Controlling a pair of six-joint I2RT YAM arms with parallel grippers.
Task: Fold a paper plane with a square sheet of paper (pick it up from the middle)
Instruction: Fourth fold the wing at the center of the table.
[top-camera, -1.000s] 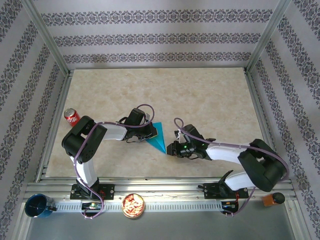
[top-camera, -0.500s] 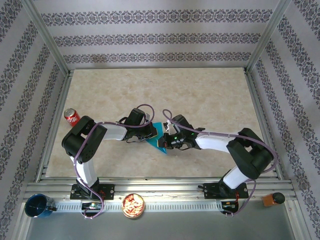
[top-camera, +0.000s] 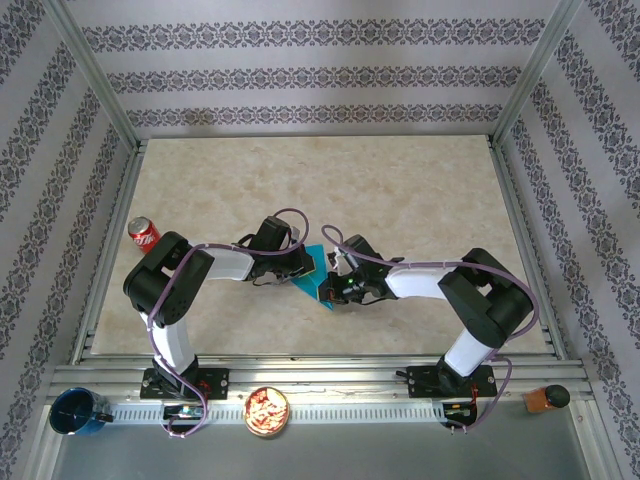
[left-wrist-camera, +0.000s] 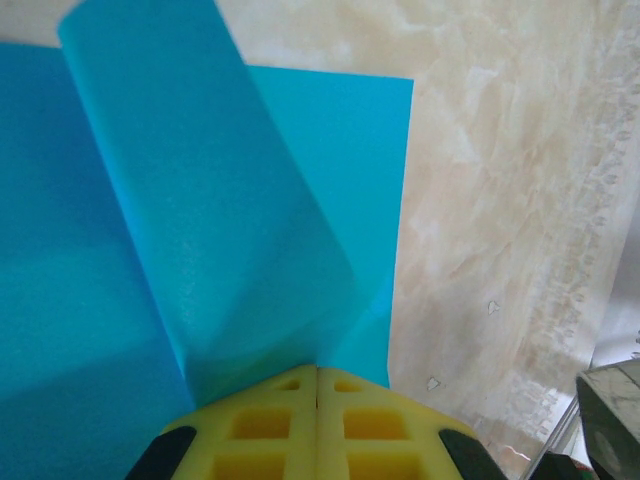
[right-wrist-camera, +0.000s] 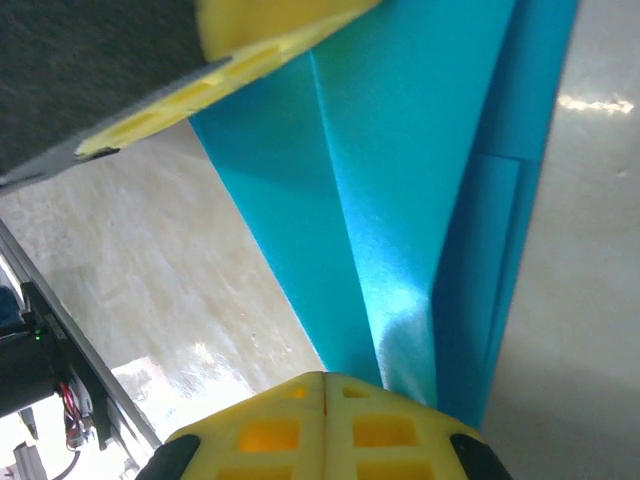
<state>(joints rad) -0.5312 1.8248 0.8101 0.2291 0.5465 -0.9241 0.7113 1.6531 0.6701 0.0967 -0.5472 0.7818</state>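
Tightly, both jaws clamp the folded paper (top-camera: 311, 279) from opposite sides, bare table (top-camera: 400, 190) beyond.

paper (left-wrist-camera: 200, 250): thin, matt, slightly grainy | table (left-wrist-camera: 500, 200): glossy, perhaps stone

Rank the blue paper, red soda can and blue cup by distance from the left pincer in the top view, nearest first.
1. Blue paper, clamped in the left pincer itself.
2. Red soda can, at the table's left edge.
3. Blue cup, near-left corner.
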